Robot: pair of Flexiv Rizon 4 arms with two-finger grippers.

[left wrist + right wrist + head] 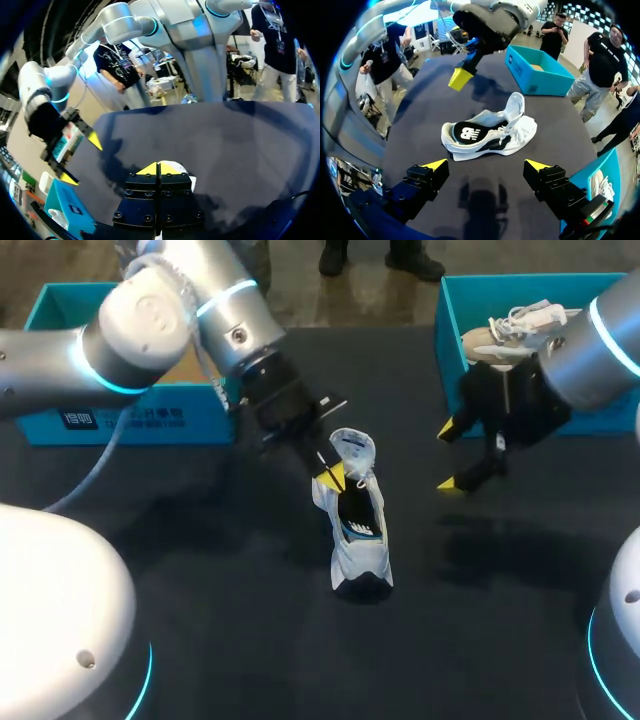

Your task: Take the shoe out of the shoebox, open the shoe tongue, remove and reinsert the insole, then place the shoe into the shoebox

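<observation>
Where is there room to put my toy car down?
Free: the bare table on the near side of the shoe, and the stretch between the shoe and the left box. Crowded: around the shoe, where the left gripper hangs, and under the right gripper by the right box.

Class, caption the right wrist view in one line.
Open right gripper faces a white shoe lying on the dark table.

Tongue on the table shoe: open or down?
Open: the tongue stands up clear of the shoe, and the insole shows inside the opening.
</observation>
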